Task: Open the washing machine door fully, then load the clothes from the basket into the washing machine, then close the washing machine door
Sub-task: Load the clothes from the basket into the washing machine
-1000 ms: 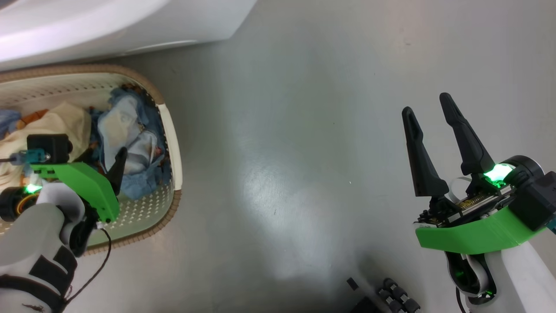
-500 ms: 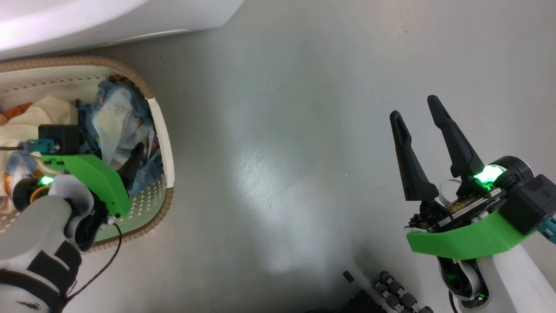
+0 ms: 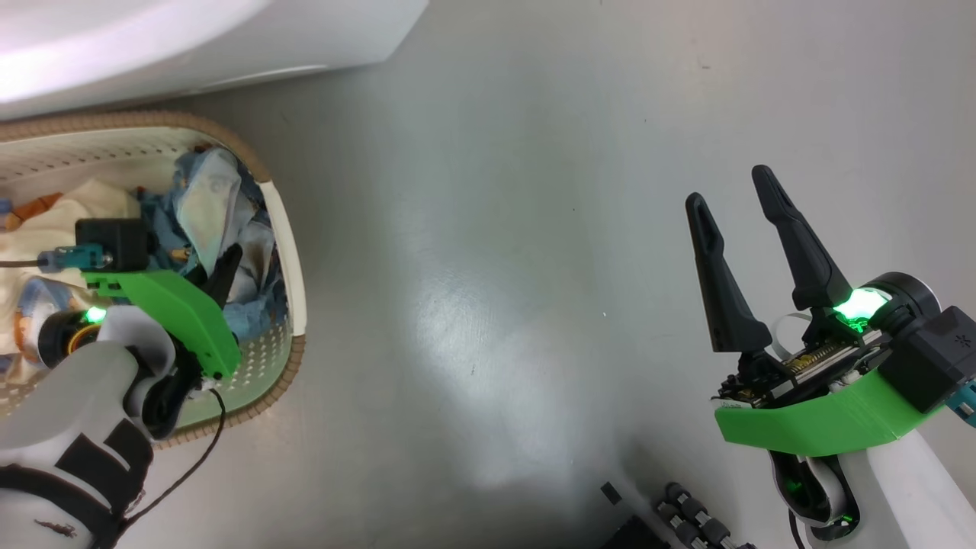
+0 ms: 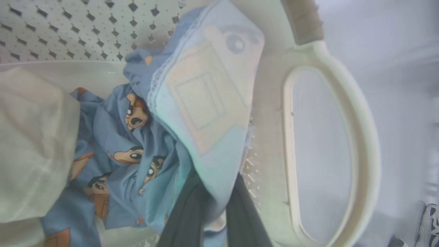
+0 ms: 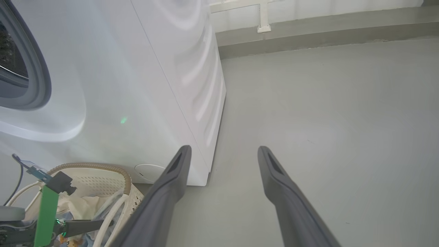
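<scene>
The cream perforated basket (image 3: 293, 252) with a brown rim sits on the floor at the left, below the white washing machine (image 3: 191, 30). Inside it lie the clothes (image 3: 206, 206): blue bear-print fabric (image 4: 116, 144), cream cloth (image 4: 31, 144) and a pale blue piece (image 4: 205, 96). My left gripper (image 3: 221, 271) reaches into the basket, shut on the pale blue piece, which stands up between its fingers (image 4: 187, 212). My right gripper (image 3: 736, 183) hangs open over bare floor at the right. The right wrist view shows the washing machine (image 5: 137, 85) and its grey gasket (image 5: 34, 68). The door is out of view.
Grey floor (image 3: 496, 267) stretches between the basket and my right arm. Dark wheels of the robot base (image 3: 694, 522) show at the bottom edge. A wall skirting (image 5: 308, 27) runs behind the machine. Part of the robot base shows beyond the basket handle (image 4: 360, 137).
My left gripper has moved toward the basket's right wall and its fingers have come together on the pale blue cloth, which now stands higher. The head camera shifted slightly. The right gripper stays open.
</scene>
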`<state>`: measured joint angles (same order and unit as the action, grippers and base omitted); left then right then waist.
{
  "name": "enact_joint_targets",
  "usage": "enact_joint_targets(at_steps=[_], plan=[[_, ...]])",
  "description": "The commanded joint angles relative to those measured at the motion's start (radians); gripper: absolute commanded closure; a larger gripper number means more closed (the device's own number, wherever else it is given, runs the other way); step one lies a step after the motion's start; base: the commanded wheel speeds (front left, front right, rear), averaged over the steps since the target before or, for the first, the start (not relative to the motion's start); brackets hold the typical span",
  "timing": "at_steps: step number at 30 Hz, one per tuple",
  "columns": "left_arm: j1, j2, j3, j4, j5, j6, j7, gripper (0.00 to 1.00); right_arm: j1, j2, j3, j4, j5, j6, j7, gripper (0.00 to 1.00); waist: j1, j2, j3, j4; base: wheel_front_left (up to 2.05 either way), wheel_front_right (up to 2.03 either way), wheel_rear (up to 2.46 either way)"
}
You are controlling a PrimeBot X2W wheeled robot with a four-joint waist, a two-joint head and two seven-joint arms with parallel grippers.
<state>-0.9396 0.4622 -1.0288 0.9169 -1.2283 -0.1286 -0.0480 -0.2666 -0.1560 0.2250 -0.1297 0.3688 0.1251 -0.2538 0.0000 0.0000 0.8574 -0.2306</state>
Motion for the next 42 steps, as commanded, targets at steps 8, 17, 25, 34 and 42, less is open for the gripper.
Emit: enact_joint_targets(at_steps=[8, 17, 25, 34, 42], plan=[[0.019, 0.020, 0.003, 0.047, -0.067, -0.002, -0.127, 1.00, 0.028, -0.011, 0.011, 0.000, 0.005, 0.006, -0.008, 0.00, 0.0000, 0.0000, -0.070, 0.032, 0.00, 0.00, 0.00], [0.120, 0.016, 0.063, 0.003, -0.087, -0.002, -0.213, 1.00, 0.021, -0.025, -0.004, 0.050, 0.038, 0.006, -0.008, 0.00, 0.0000, 0.0000, -0.243, 0.088, 0.00, 0.00, 0.00], [0.219, 0.001, 0.286, -0.079, 0.129, -0.002, -0.213, 1.00, 0.048, -0.056, -0.029, 0.080, 0.058, 0.006, -0.008, 0.00, 0.0000, 0.0000, -0.352, 0.118, 0.00, 0.00, 0.00], [0.366, -0.040, 0.514, -0.175, 0.354, -0.002, -0.214, 1.00, 0.101, -0.082, -0.057, 0.101, 0.074, 0.006, -0.008, 0.00, 0.0000, 0.0000, -0.470, 0.138, 0.00, 0.00, 0.00], [0.498, -0.076, 0.666, -0.272, 0.505, -0.002, -0.214, 1.00, 0.148, -0.093, -0.068, 0.116, 0.084, 0.006, -0.008, 0.00, 0.0000, 0.0000, -0.554, 0.148, 0.00, 0.00, 0.00]])
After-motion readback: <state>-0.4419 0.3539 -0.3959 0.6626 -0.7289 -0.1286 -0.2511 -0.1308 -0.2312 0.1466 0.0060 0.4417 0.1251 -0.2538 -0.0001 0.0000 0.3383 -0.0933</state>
